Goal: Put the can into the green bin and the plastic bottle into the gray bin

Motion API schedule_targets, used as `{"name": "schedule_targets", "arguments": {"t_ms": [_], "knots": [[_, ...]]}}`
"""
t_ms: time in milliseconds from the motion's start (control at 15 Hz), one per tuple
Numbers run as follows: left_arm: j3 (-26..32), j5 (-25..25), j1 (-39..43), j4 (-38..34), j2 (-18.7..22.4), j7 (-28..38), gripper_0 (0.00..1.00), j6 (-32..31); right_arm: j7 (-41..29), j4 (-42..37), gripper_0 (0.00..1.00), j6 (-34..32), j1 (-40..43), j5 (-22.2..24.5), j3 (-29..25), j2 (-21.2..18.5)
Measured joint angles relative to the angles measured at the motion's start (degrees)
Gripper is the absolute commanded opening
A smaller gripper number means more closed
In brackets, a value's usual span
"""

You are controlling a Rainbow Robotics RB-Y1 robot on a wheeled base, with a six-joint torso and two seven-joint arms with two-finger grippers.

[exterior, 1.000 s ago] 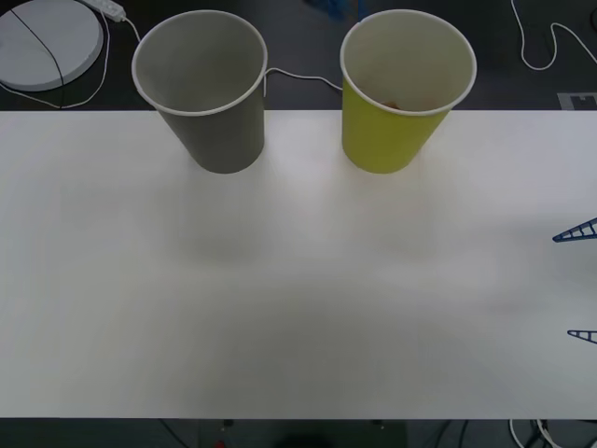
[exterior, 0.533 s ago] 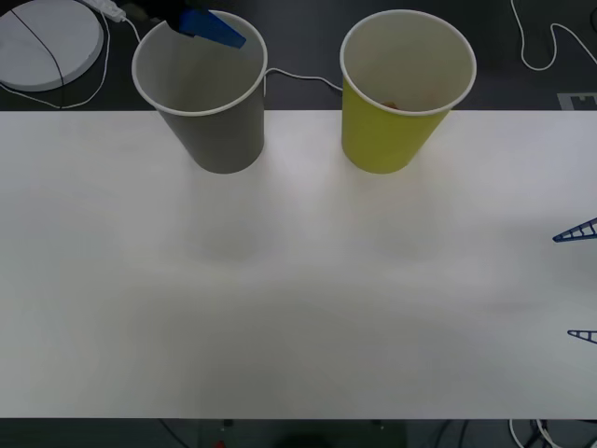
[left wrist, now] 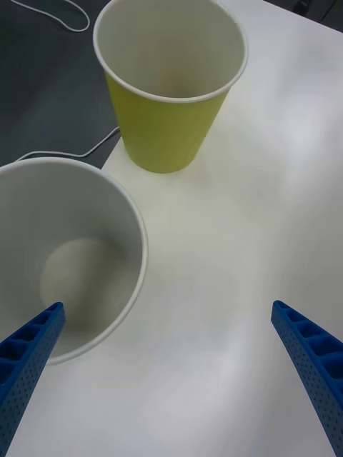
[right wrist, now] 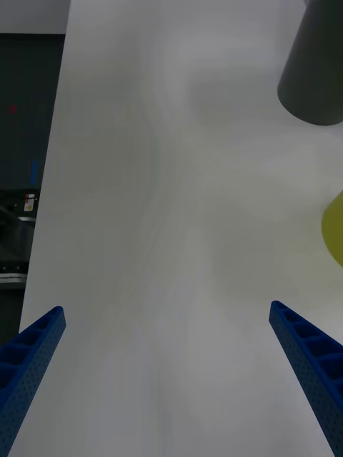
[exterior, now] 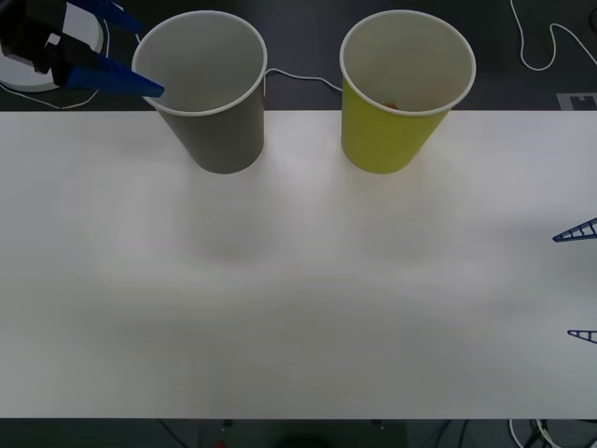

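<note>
- Frontally, the gray bin [exterior: 200, 86] and the green bin [exterior: 407, 86] stand upright side by side along the far edge of the white table [exterior: 298, 280], mouths up so that items can be dropped in from above.
- A small red-orange patch low inside the green bin is judged to be the can [exterior: 391, 105]; too little of it shows to be sure.
- The left gripper [exterior: 133, 56] hangs beyond the far left corner, just beside the gray bin's rim, fingers spread and carrying nothing.
- The right gripper [exterior: 580, 283] waits at the right edge of the table, well apart from both bins, its two tips wide apart.
- No writing or brand can be read on either bin.

- From the right wrist, the blue ribbed fingers [right wrist: 304, 357] are spread over bare table; the gray bin's wall [right wrist: 318, 64] and a sliver of the green bin [right wrist: 334, 228] lie far off.

- From the left wrist, the spread fingers [left wrist: 307, 357] frame both bins from above. The gray bin's floor [left wrist: 78, 278] looks bare, with no plastic bottle discernible; the green bin's depths [left wrist: 171, 68] are too shadowed to make out the can.
- A white cable [left wrist: 64, 150] trails behind the bins, off the table.
</note>
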Motion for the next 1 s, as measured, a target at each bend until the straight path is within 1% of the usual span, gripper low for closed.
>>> {"name": "schedule_targets", "arguments": {"t_ms": [133, 200, 333, 467, 667, 867, 1000], "knots": [[7.5, 0.7, 8.3, 0.0, 0.2, -6.6, 1.00, -2.0, 0.0, 0.0, 1.00, 0.0, 0.0, 0.0, 0.0, 0.0], [12.3, 0.1, 13.0, -0.1, -0.7, -10.1, 1.00, -4.0, 0.0, 0.0, 1.00, 0.0, 0.0, 0.0, 0.0, 0.0], [20.9, -2.4, 21.4, -1.5, -2.5, -15.3, 1.00, -6.7, 0.0, 0.0, 1.00, 0.0, 0.0, 0.0, 0.0, 0.0], [28.8, -5.4, 30.1, -4.8, -4.5, -19.4, 1.00, -8.2, 0.0, 0.0, 1.00, 0.0, 0.0, 0.0, 0.0, 0.0], [36.7, -6.6, 39.8, -8.3, -6.5, -25.4, 1.00, -10.6, 0.0, 0.0, 1.00, 0.0, 0.0, 0.0, 0.0, 0.0], [41.9, -5.9, 47.4, -9.9, -8.0, -32.5, 1.00, -13.1, 0.0, 0.0, 1.00, 0.0, 0.0, 0.0, 0.0, 0.0], [45.3, -6.1, 51.6, -10.9, -9.8, -36.5, 1.00, -14.9, 0.0, 0.0, 1.00, 0.0, 0.0, 0.0, 0.0, 0.0]]}}
